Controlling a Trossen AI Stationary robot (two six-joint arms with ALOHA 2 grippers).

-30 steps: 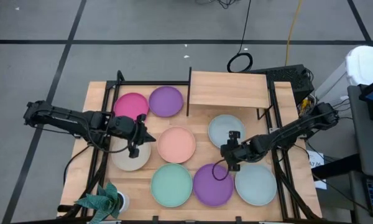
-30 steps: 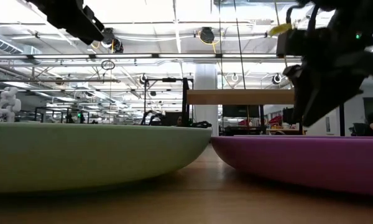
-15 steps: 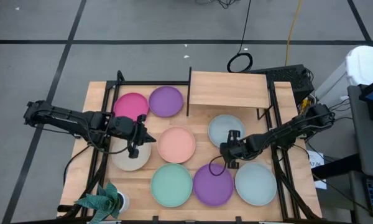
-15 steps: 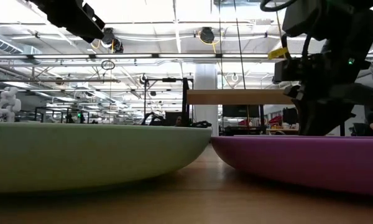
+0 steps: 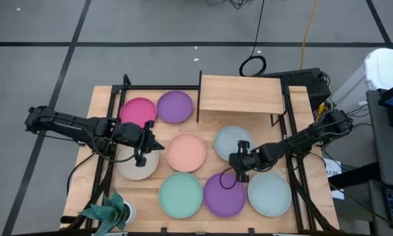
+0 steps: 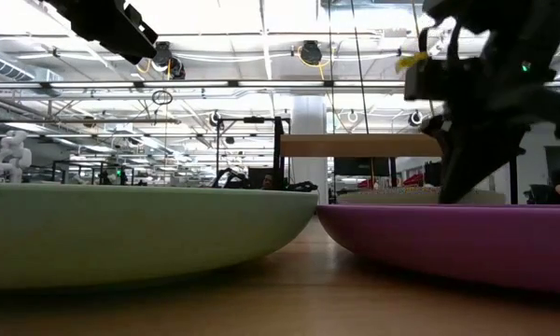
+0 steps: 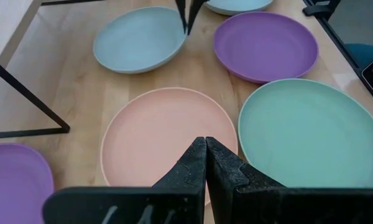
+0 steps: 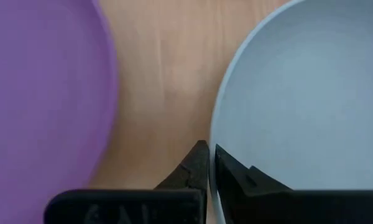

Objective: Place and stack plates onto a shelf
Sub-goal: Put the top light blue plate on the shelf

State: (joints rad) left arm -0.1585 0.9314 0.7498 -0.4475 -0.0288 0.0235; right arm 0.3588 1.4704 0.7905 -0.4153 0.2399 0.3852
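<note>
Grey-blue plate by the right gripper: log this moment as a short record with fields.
plate: pale grey-blue plate, in front of the shelf
right gripper: shut on that plate's near rim
neighbours: purple plate and second grey-blue plate nearer the front edge
left gripper: shut, empty, over the beige plate
shelf load: no plates on it

Bright, even overhead light; soft shadows; low view's near plates blurred

A robotics lab: open hall with ceiling pipes [image 6: 215, 70] and equipment racks [image 6: 261, 149].
</note>
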